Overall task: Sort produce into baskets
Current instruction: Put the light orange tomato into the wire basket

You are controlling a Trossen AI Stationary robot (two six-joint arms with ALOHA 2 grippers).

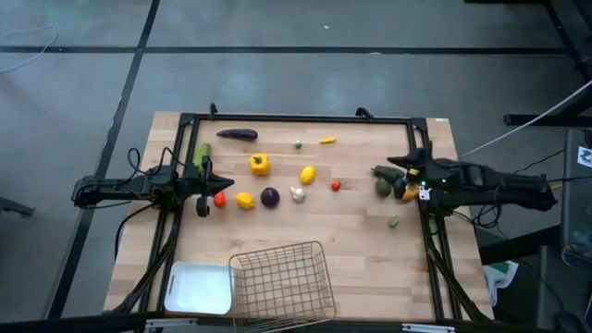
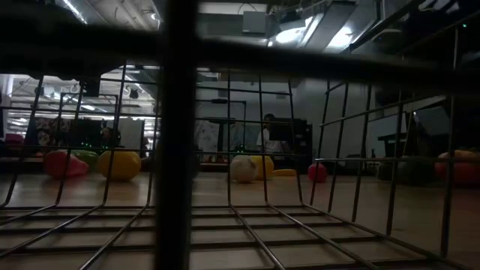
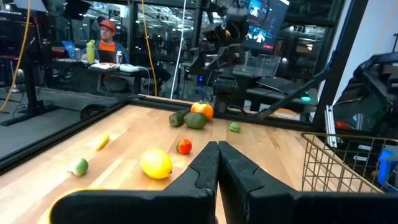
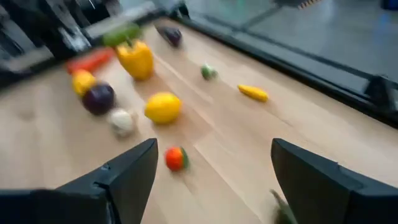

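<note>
Two containers, wire basket [image 1: 283, 282] and white tray [image 1: 198, 289], hold nothing visible, both nearer the clenched left gripper [image 1: 203, 205] than the released right gripper [image 1: 387, 172].

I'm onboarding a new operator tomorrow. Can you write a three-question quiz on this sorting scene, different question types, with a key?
1. True or false: the wire basket already holds produce.
2. Which gripper is open? A) left gripper B) right gripper
3. Fill in: the white tray sits beside the ____ basket.

Key: 1 false, the basket is empty. 2 B, its fingers stand wide apart in its wrist view; the left is shut. 3 wire.
</note>
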